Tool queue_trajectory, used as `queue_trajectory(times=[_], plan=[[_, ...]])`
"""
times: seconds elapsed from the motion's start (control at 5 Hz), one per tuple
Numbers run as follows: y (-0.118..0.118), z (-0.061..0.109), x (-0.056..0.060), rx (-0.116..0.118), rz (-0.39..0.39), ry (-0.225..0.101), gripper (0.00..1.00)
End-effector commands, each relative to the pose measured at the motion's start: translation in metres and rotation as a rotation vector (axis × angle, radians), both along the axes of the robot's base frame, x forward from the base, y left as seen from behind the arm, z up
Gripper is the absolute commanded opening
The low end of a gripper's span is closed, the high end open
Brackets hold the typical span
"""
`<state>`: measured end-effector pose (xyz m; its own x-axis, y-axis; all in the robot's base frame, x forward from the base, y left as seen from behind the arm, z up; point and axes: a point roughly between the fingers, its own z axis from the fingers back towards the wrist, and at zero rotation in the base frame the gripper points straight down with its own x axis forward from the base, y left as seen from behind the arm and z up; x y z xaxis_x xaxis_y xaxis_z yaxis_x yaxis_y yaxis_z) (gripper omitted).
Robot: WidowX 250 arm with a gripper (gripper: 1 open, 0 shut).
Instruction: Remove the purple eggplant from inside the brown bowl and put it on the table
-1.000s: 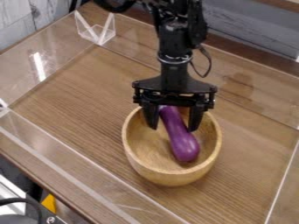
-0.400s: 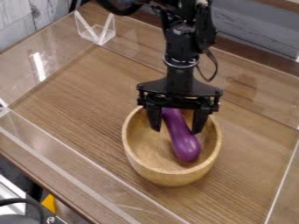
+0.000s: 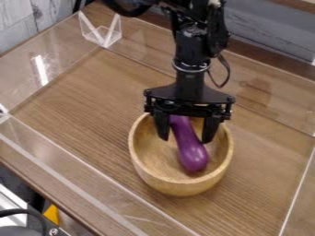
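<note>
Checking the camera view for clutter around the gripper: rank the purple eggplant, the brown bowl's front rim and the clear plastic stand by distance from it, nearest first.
1. Purple eggplant: directly beneath the open gripper, between its fingers.
2. Brown bowl's front rim: below it in the picture.
3. Clear plastic stand: far corner, upper left.

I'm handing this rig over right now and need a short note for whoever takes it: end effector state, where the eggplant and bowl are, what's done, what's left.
End effector: open, pointing straight down, lowered into the brown bowl with its fingers straddling the upper end of the purple eggplant; no grip yet.
Eggplant: lying inside the bowl, toward its right side.
Bowl: on the table, near the front right.
Done: approach and descent over the eggplant.
Left: close on it, lift it out, set it on the table, release.
</note>
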<state>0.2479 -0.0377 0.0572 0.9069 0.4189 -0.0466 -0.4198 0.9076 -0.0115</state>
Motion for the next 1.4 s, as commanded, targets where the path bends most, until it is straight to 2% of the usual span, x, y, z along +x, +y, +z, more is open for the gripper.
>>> queue_trajectory(times=[0.0, 0.4, 0.6, 1.2], plan=[[-0.001, 0.006, 0.004, 0.001, 0.001, -0.039, 1.0], [-0.002, -0.003, 0.002, 0.01, 0.009, -0.037, 1.0], [-0.003, -0.007, 0.002, 0.014, 0.013, -0.036, 0.0], [0.002, 0.016, 0.005, 0.015, -0.008, -0.048, 0.0]])
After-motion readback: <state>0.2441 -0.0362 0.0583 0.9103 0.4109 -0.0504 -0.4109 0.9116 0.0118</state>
